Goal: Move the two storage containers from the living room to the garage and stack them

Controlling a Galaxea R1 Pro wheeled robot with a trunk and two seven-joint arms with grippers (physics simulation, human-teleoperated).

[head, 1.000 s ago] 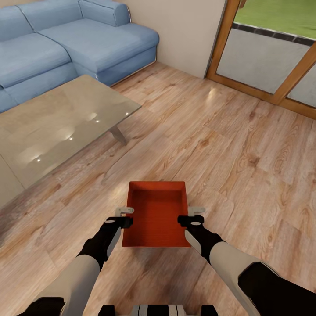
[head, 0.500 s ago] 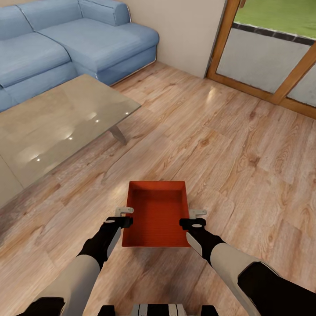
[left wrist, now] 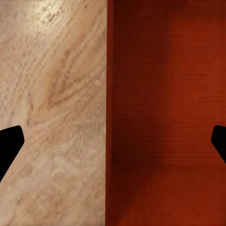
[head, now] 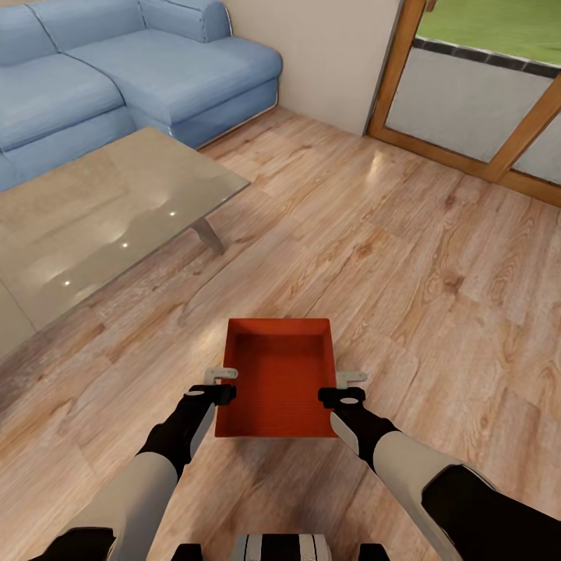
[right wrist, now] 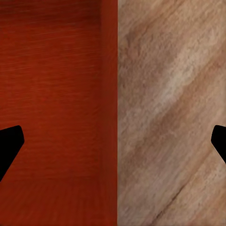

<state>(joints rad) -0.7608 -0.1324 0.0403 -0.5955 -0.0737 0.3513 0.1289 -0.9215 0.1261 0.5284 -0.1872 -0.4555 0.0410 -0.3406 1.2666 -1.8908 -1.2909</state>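
With the storage container (head: pixel 276 378) low at frame centre on the wood floor (head: pixel 436 257), both grippers' fingers spread astride its side walls, close left gripper (head: pixel 221 383) and right gripper (head: pixel 351 387) evenly before lifting level.

One high view, two close ones

The head view looks forward and down from above both arms; each wrist view looks straight down, very near, sharing one side wall of the orange-red rectangular open-top bin (head: pixel 276 378) and the light wood plank floor (head: pixel 436 296).
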